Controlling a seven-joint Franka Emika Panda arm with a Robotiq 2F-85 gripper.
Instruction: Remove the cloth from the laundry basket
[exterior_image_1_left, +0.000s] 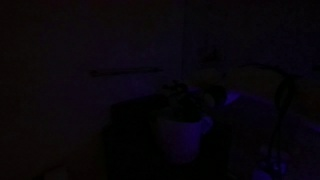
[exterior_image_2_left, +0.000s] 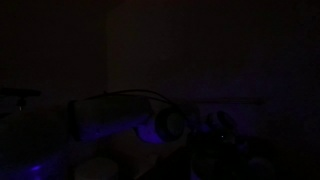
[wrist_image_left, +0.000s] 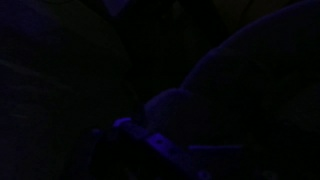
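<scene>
All views are almost black. In an exterior view a pale bucket-shaped laundry basket (exterior_image_1_left: 186, 136) shows faintly at lower centre. A dark shape right above its rim seems to be my gripper (exterior_image_1_left: 181, 97); its fingers cannot be made out. In the other exterior view a dim arm outline and a pale round part (exterior_image_2_left: 168, 123) show beside a blue glow. The wrist view shows only a dim rounded form (wrist_image_left: 190, 105) and a blue-lit edge (wrist_image_left: 130, 126). The cloth cannot be made out in any view.
A faint horizontal edge (exterior_image_1_left: 130, 71) runs behind the basket. A blue glow (exterior_image_1_left: 228, 100) lies beside it. A dim pale mass (exterior_image_2_left: 118, 152) sits low in an exterior view. Everything else is lost in darkness.
</scene>
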